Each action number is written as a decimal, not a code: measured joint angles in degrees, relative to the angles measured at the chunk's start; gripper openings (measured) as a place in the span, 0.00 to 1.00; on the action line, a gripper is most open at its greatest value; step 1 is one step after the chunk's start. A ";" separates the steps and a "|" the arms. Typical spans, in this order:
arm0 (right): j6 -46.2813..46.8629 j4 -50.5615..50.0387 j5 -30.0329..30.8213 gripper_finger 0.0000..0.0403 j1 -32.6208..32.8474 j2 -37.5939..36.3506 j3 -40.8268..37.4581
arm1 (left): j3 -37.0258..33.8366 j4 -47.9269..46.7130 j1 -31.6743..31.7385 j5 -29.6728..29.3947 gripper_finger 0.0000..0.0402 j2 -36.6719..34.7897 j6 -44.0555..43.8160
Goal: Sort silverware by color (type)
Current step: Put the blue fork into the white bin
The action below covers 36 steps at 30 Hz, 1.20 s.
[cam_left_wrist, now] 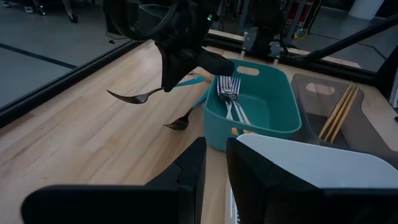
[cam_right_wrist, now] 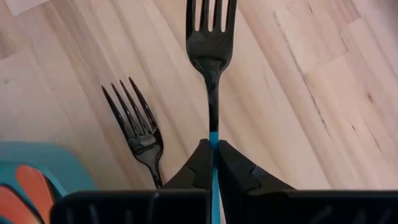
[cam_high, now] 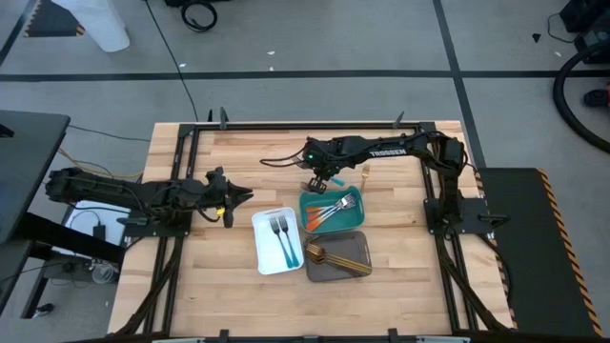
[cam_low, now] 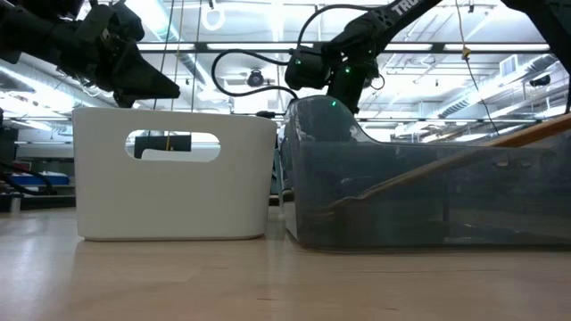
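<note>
Right gripper (cam_right_wrist: pixel 212 144) clamped on the blue handle of a fork (cam_right_wrist: pixel 211 37), held clear of the wood near the far rim of the teal tray (cam_high: pixel 307 202). A second fork (cam_right_wrist: pixel 138 127) lying flat on the table (cam_high: pixel 400 286) just beside the held one, next to the tray's outer wall. Orange-handled forks (cam_high: pixel 329 211) resting in the teal tray, heads toward its right end. Two blue-handled forks (cam_high: pixel 281 234) inside the white tray (cam_high: pixel 261 250), roughly parallel. Gold utensils (cam_high: pixel 334 257) in the grey tray (cam_high: pixel 360 244), which sits against the teal tray's near side. One gold piece (cam_high: pixel 365 174) alone on the wood past the teal tray's far right corner. Left gripper (cam_high: pixel 240 195) hanging left of the white tray, fingers slightly parted, nothing between them. Bare wood wide along near and left edges.
</note>
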 joint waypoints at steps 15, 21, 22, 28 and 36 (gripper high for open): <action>1.51 -0.32 -4.85 0.04 4.54 -0.07 9.75 | 0.00 0.00 0.00 -0.02 0.18 0.00 0.00; 4.72 6.43 -11.79 0.04 8.22 -0.07 11.56 | 0.00 -0.09 0.00 0.03 0.18 -0.01 0.20; 5.64 7.40 -12.42 0.04 8.79 -0.07 11.56 | 0.00 -0.20 0.00 0.30 0.18 -0.02 0.68; 11.54 10.61 -14.99 0.04 12.28 -0.07 11.56 | -0.02 -0.76 -0.02 1.21 0.18 -2.96 4.63; 12.97 13.97 -13.57 0.04 16.51 -0.07 11.56 | -0.02 -1.01 -0.02 0.99 0.18 -5.79 5.00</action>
